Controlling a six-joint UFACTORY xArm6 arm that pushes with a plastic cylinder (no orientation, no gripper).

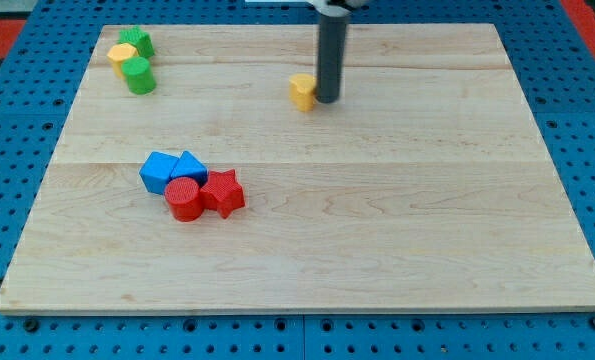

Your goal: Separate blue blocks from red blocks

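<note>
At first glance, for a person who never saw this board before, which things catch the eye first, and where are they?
The tight cluster at the view's lower left stands out: two blue blocks pressed against a red cylinder and a red star. Next comes the dark rod near the top centre, my tip right beside a yellow block. At the top left corner sit two green blocks and another yellow one.

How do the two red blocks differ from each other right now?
The red cylinder is round with a flat top; the red star has points. The cylinder sits at the view's left, touching both blue blocks; the star sits at the view's right, touching only the nearer blue one. They share colour and touch. My tip is far off, by a yellow block.
</note>
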